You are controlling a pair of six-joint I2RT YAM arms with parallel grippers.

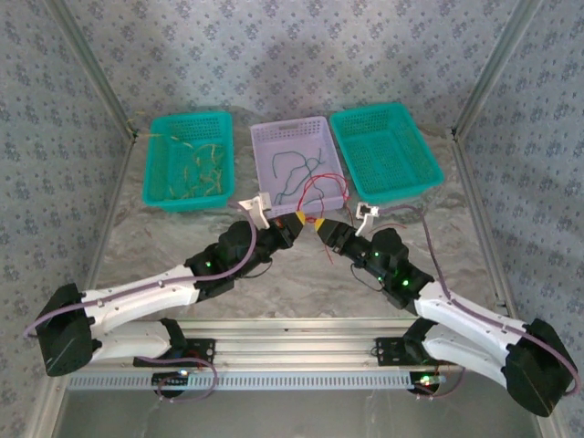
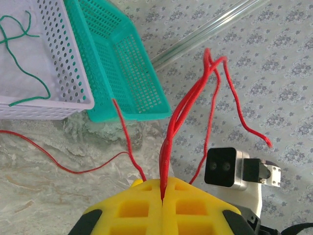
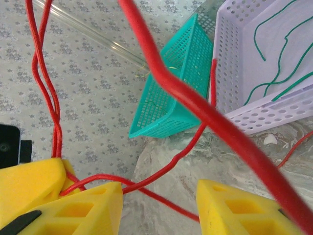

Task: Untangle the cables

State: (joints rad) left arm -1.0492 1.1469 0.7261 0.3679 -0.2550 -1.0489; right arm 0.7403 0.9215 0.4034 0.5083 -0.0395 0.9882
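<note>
A bunch of red cables [image 2: 193, 100] rises from my left gripper [image 2: 163, 193], whose yellow jaws are shut on it. From above, the left gripper [image 1: 299, 222] sits just in front of the lilac basket [image 1: 265, 187], tip to tip with my right gripper [image 1: 322, 229]. The right gripper [image 3: 159, 205] is open. Two red cables [image 3: 161, 169] cross the gap between its fingers, and a thick red strand [image 3: 195, 105] passes close to the lens. Green cables [image 1: 294, 168] lie in the lilac basket. Yellow cables [image 1: 196, 164] lie in the left teal basket [image 1: 155, 173].
A second teal basket [image 1: 422, 178] stands to the right of the lilac one, with nothing in it. Metal frame posts [image 1: 488, 73] and patterned walls close in the table on the left, right and back. One red strand [image 2: 58, 159] trails over the marble tabletop.
</note>
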